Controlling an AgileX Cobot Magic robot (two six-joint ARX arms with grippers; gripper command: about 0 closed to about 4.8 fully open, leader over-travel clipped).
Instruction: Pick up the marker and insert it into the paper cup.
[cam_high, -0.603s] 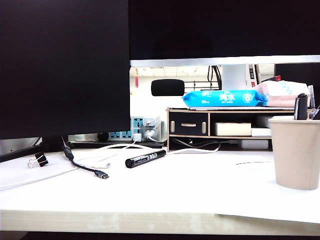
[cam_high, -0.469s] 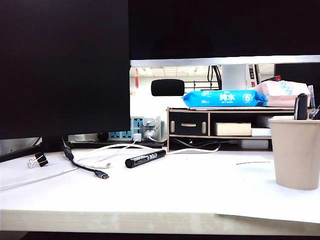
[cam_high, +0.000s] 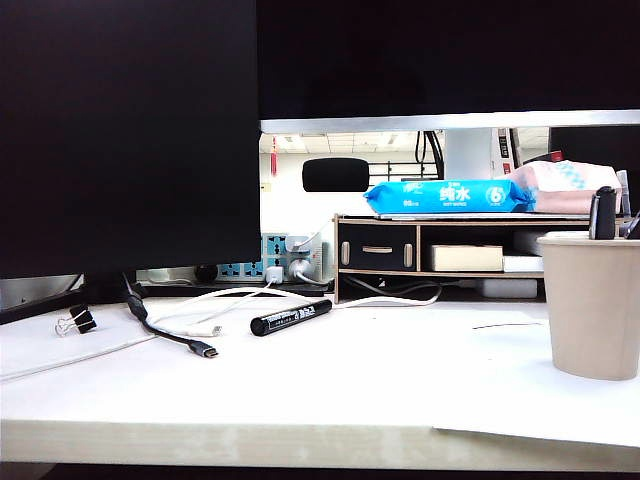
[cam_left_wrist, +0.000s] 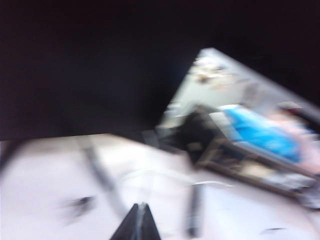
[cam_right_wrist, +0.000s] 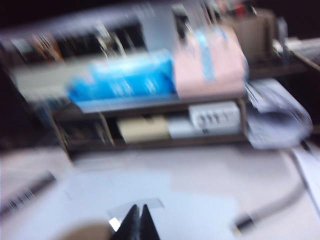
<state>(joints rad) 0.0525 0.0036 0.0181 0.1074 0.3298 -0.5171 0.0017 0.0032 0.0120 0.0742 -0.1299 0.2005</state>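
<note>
The marker (cam_high: 291, 317) lies flat on the desk, well left of the paper cup (cam_high: 593, 305); light, rigid and smooth, it's likely best pinched mid-barrel. Left gripper (cam_left_wrist: 138, 224) and right gripper (cam_right_wrist: 137, 223) hang back from the cup, both pressed together, holding nothing

You had the marker (cam_high: 290, 317) lying on the table (cam_high: 380, 385), well left of the paper cup (cam_high: 594, 305), with the cable (cam_high: 165, 330) to its left.
</note>
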